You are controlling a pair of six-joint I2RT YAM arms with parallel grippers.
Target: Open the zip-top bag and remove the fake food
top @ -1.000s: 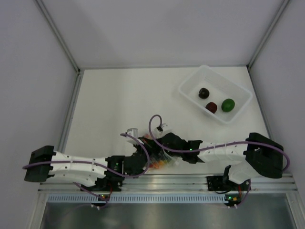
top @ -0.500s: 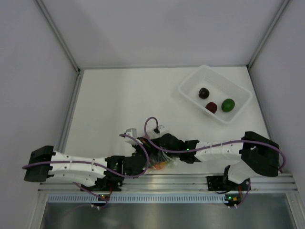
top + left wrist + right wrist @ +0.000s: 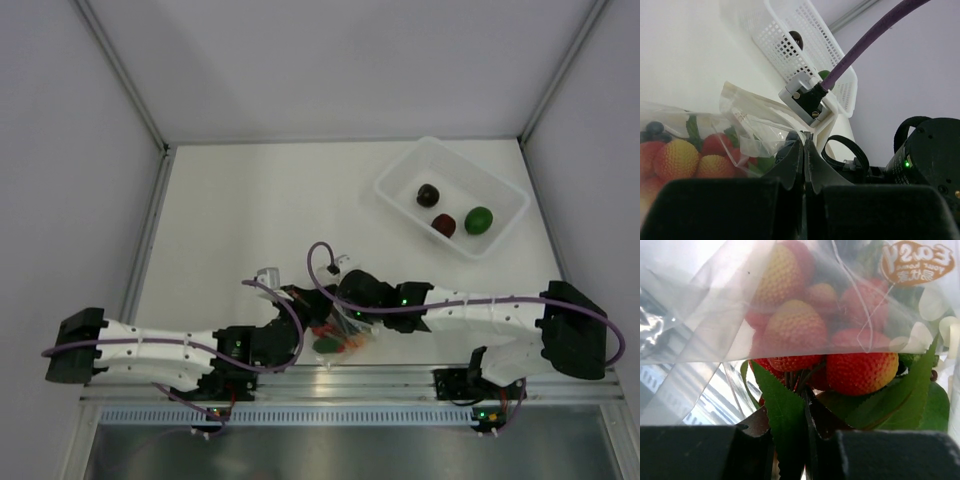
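Note:
The clear zip-top bag (image 3: 340,335) lies near the table's front edge between my two grippers. My left gripper (image 3: 300,318) is shut on a fold of the bag's film (image 3: 765,135); its fingertips (image 3: 804,144) meet with plastic pinched between them. My right gripper (image 3: 338,318) is shut on the green leaf and stems (image 3: 785,415) of the fake food, a red clustered piece (image 3: 860,372). The lower part of the cluster shows bare below the bag's edge. More red and orange-yellow pieces (image 3: 790,327) sit behind the film (image 3: 700,315).
A white rigid tub (image 3: 400,178) stands at the back right with a dark piece (image 3: 428,194), a maroon piece (image 3: 444,225) and a green piece (image 3: 479,219). It also shows in the left wrist view (image 3: 790,35). A metal rail (image 3: 400,380) runs along the front edge.
The right arm has stretched out, its elbow swinging right and nearer the front edge. The bag has shifted toward the front edge, and a green leaf now shows at its near side.

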